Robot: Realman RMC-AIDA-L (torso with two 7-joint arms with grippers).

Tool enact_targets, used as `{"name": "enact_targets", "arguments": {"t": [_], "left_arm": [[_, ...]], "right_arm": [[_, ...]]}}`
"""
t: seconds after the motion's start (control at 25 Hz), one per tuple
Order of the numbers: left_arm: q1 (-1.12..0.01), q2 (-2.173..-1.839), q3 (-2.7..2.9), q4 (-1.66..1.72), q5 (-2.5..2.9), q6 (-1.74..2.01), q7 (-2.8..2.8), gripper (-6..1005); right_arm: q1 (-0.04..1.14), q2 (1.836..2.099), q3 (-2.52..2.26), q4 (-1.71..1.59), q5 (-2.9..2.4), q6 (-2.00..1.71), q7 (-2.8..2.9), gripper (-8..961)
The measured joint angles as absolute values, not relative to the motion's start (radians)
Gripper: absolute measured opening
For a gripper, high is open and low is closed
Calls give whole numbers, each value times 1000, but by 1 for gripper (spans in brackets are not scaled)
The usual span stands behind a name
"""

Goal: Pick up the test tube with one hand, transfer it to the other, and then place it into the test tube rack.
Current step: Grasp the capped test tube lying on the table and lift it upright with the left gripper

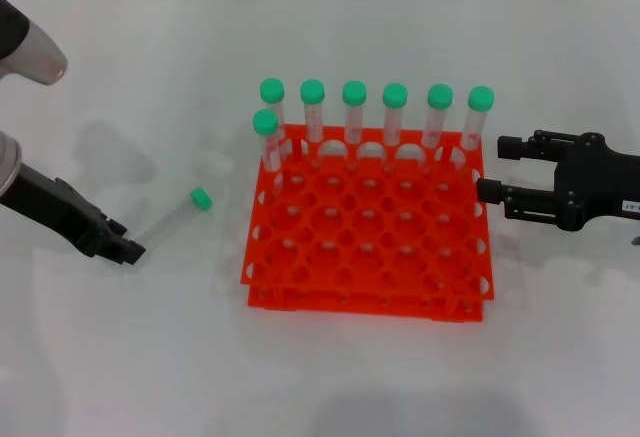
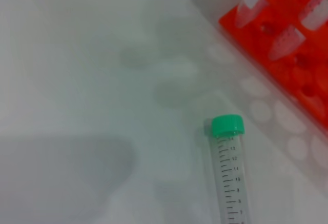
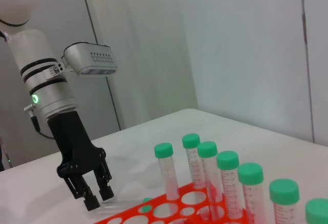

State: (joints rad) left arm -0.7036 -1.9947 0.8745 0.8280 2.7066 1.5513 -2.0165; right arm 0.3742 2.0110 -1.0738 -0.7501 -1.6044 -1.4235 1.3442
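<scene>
The test tube [image 1: 172, 218] lies on the white table, left of the rack, its green cap [image 1: 201, 197] pointing toward the rack. My left gripper [image 1: 128, 249] is low at the tube's bottom end, fingers apart and holding nothing; the right wrist view shows this left gripper [image 3: 99, 197] just above the table beside the lying test tube [image 3: 128, 202]. In the left wrist view the test tube [image 2: 229, 175] lies close below the camera. The orange test tube rack [image 1: 360, 302] stands in the middle. My right gripper [image 1: 495, 169] hovers open at the rack's right side.
Several green-capped tubes [image 1: 354, 117] stand upright along the rack's back row, with one more [image 1: 266, 142] in the second row at the left. The rack's front rows of holes are unfilled. A corner of the rack [image 2: 287, 39] shows in the left wrist view.
</scene>
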Motion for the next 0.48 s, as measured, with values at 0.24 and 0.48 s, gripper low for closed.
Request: {"name": "enact_targets", "arguments": {"t": [0.24,0.48], "left_arm": [[-703,-1998,879,831,2727,1547,-2022,413],[-704,-1999,879,831,2729,1546,-2022,340]], "right_arm": [[374,2011,-1074,-750,-1605,-1423,1344,676],[374,2011,-1074,-750,-1605,-1423,1344,676]]}}
